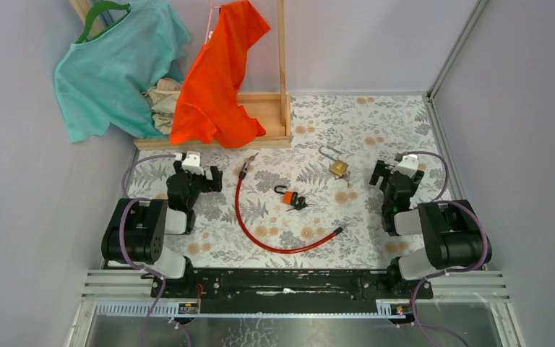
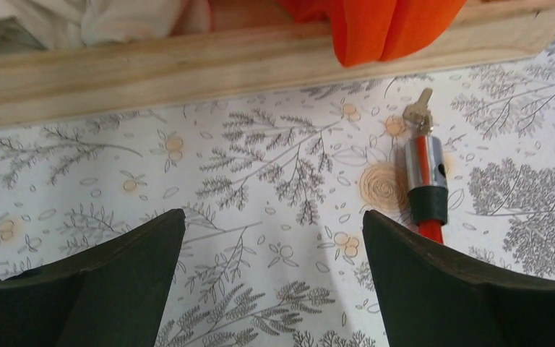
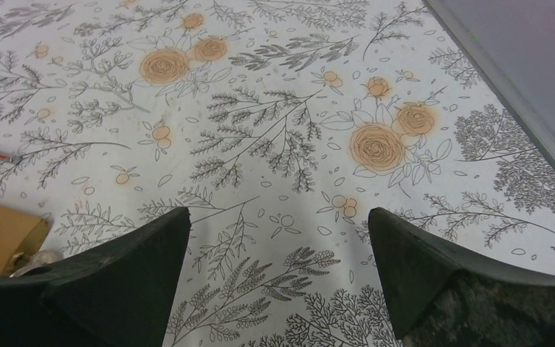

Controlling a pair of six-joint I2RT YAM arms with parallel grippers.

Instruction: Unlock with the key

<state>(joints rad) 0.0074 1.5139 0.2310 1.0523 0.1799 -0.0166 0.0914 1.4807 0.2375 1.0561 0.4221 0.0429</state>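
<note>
i see the flower-patterned table [image 1: 376,123] with a wooden rack [image 1: 260,108] at its far side, a teal shirt [image 1: 108,72] and an orange shirt [image 1: 220,79] draped over it. both arms sit low near their bases. the left claw [image 2: 274,224] is spread wide with nothing between its fingers, and the right claw [image 3: 278,217] is spread wide and empty too. a red cable lock [image 1: 240,210] curves across the middle of the table. its metal head lies just ahead of the left claw, off the tip of the finger on the right of the wrist view, with a silver key [image 2: 420,108] at its far end pointing toward the rack. a brass padlock [image 1: 340,168], shackle swung up, rests just beside the right claw on its left, partly hidden behind that finger in the wrist view. a small orange padlock [image 1: 284,194] touching a bunch of black keys [image 1: 298,202] lies between the two arms, well apart from both claws.
</note>
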